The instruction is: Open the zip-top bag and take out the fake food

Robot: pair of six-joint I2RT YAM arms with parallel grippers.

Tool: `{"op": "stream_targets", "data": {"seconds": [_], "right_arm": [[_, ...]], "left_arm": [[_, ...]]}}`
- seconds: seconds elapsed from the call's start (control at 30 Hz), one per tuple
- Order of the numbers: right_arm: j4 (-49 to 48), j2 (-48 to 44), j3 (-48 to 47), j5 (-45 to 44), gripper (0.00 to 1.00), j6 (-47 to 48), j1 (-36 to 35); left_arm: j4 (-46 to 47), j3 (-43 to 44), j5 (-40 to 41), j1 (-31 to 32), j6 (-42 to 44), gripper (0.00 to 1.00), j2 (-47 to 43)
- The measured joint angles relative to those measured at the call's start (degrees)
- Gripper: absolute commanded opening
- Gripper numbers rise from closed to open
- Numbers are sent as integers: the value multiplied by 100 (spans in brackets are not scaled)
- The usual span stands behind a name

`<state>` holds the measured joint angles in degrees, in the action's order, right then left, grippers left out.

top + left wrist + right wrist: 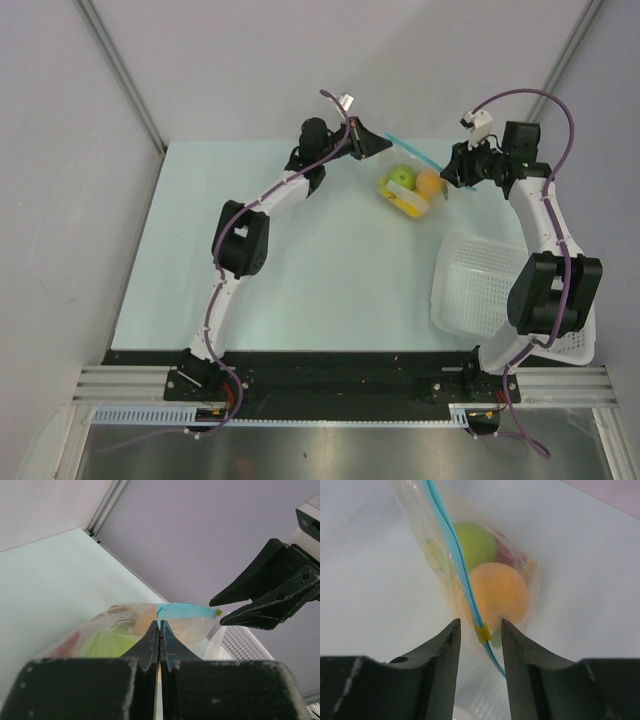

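two pincers bracket one bag mouth. the left gripper (160, 626) is clenched on one end of the blue zip strip (187, 612). the right gripper (480, 623) stands parted astride the other end, by the yellow tab (482, 633). the zip-top bag (410, 190) sits between them at the table's (300, 290) far side, its strip running arm to arm and the fake food (497, 597) slumped below.

Left hand (159, 626) is pinched shut; right hand (480, 624) has fingers parted.
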<state>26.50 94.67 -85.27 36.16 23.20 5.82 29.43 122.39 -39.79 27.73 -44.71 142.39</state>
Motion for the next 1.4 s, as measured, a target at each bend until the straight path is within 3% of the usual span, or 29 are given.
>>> {"op": "stream_targets", "data": {"seconds": [0.07, 0.17, 0.3, 0.6, 0.83, 0.93, 1.07, 1.17, 1.23, 1.27, 1.3, 1.4], "right_arm": [[4, 0, 9, 15, 42, 0, 20], [24, 0, 20, 33, 31, 4, 24], [44, 0, 44, 57, 1, 28, 28], [168, -166, 284, -251, 0, -74, 24], [254, -1086, 1099, -693, 0, -70, 26], [269, -1565, 1493, -968, 2, -46, 28], [245, -2111, 2092, -1279, 14, -22, 7], [264, -2371, 2380, -1427, 18, -59, -48], [284, -2465, 2457, -1491, 29, -107, -52], [337, -2507, 2468, -1545, 47, -155, -57], [396, -2562, 2492, -1615, 53, -221, -57], [457, -2688, 2507, -1659, 63, -505, -61]], "left_arm": [[7, 0, 0, -2, -37, 0, 0], [7, 0, -4, -7, -57, 0, 2], [4, 0, -4, -11, -83, 0, 0], [-7, -9, 111, 0, -240, 0, 2], [2, -37, 275, 37, -586, 0, 2], [4, -81, 278, 37, -640, 0, 0], [0, -184, 168, 50, -699, 0, 2], [-2, -275, 70, 107, -737, 0, 2], [-2, -317, 22, 118, -737, 0, 0], [-2, -323, 57, 118, -734, 0, 0], [-2, -326, 105, 96, -734, 0, 2], [4, -319, 153, -17, -737, 0, 2]]}}
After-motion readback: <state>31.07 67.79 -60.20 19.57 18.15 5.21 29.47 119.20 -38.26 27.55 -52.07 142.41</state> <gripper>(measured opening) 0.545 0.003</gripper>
